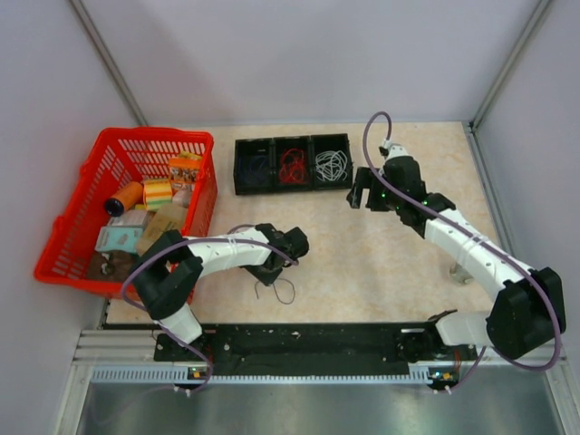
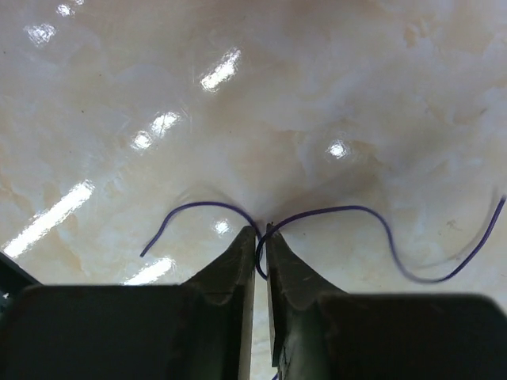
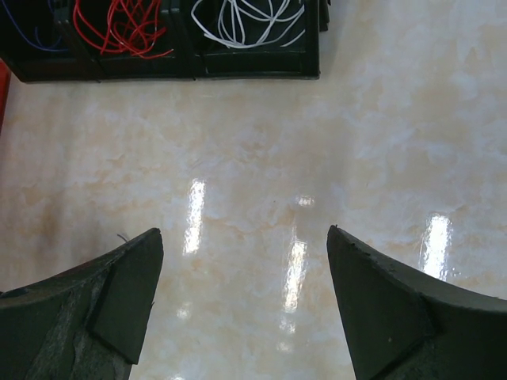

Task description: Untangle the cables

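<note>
because the dark blue wire (image 2: 348, 209) is pinched only at the tips of the left fingers (image 2: 226, 281), with both ends trailing on the surface (image 2: 317, 95), it may be pulled free when lifted; the right fingers (image 3: 127, 293) are held spread, empty, near the compartment tray (image 3: 158, 71).

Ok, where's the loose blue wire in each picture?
Top: the blue wire lies low and left of centre, just below the left gripper.
Left wrist: the wire is in the middle, pinched at the left gripper, with its ends trailing to both sides.
Right wrist: only small bits of it show at the lower left, beside the left-hand finger; the other wires there sit in the tray.
Shared landmark: the left gripper shows in the top and left wrist views.
</note>
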Controlling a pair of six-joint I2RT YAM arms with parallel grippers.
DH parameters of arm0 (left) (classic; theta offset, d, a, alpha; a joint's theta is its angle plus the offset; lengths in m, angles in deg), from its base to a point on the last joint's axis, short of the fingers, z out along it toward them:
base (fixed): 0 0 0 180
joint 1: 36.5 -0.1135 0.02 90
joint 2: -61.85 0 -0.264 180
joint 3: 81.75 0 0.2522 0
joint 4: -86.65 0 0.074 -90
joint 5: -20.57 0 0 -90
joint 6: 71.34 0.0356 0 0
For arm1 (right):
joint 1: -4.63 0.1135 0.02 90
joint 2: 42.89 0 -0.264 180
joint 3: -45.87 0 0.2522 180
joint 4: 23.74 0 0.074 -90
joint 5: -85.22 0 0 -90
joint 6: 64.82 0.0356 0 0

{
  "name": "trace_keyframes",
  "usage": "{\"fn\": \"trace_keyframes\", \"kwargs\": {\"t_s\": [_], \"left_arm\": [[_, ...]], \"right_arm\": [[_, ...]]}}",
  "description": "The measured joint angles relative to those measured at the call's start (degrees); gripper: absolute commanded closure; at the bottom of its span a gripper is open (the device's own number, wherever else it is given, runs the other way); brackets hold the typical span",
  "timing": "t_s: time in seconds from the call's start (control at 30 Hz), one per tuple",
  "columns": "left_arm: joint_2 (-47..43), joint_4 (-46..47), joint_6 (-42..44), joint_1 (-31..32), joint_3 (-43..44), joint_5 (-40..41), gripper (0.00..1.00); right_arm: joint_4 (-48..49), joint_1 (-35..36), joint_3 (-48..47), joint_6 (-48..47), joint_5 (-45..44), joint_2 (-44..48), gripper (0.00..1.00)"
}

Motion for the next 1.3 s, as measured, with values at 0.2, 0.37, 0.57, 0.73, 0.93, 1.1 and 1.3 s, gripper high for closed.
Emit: {"fn": "trace_keyframes", "kwargs": {"t_s": [0.2, 0.37, 0.57, 0.73, 0.93, 1.1, 1.3], "left_arm": [[0.0, 1.7, -1.0, -0.1, -0.7, -0.3, 1.00], [0.0, 1.6, -1.0, 0.0, -0.6, 0.1, 1.00], [-0.2, -3.3, 3.1, 1.1, 4.9, 8.5, 1.00], [-8.7, 5.7, 23.2, 0.4, 6.5, 17.1, 1.00], [-21.7, 23.8, 50.7, -7.5, 6.5, 18.9, 1.00], [-24.1, 39.0, 68.4, -17.4, 8.7, 12.1, 1.00], [-17.0, 49.0, 79.4, -25.4, 19.0, -0.2, 1.00]], "right_arm": [[0.3, 0.0, 0.3, 0.0, -0.1, 2.4, 0.17], [0.9, 0.0, 0.5, 0.0, -0.2, 4.2, 0.17], [1.4, 0.0, 1.4, 0.0, -0.8, 6.3, 0.17], [1.5, -1.5, 1.8, 0.0, -1.1, 8.3, 0.18], [1.9, -3.4, 2.4, 0.5, -1.0, 11.5, 0.17], [2.0, -3.5, 2.5, 0.6, -0.6, 13.9, 0.17], [2.1, -3.5, 2.6, 0.6, -0.2, 14.7, 0.17]]}}
